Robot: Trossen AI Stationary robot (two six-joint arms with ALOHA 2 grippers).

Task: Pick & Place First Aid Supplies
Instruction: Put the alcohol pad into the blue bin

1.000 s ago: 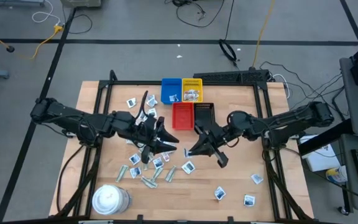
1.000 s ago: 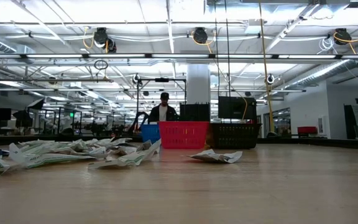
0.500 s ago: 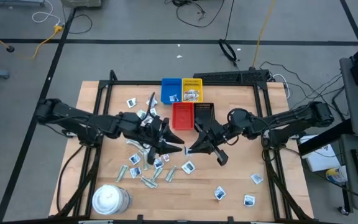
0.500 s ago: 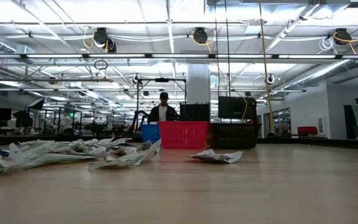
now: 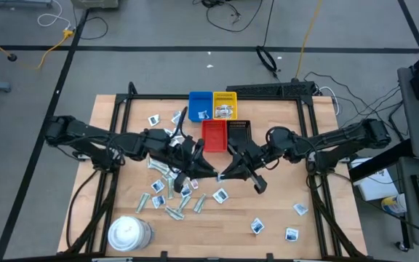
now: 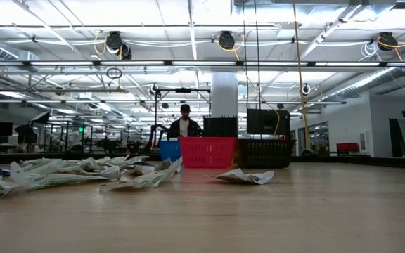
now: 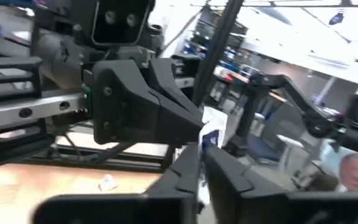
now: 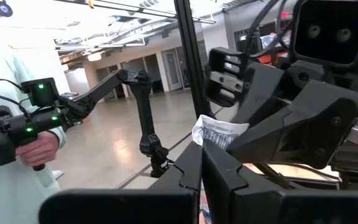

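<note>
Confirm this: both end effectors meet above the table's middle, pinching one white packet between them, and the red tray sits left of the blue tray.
Wrong on the trays. The high view shows the red tray below the blue tray, nearer the arms. The rest holds: left end effector and right end effector meet mid-table, pinching one white packet.

- The first aid supplies (image 5: 167,191) are many tiny flat packets, spread over the wood in the high view.
- Some are white squares (image 5: 220,195) with blue marks.
- Some are thin pale green strips (image 5: 174,212).
- One white packet (image 8: 219,134) with small print is held up in the air.
</note>
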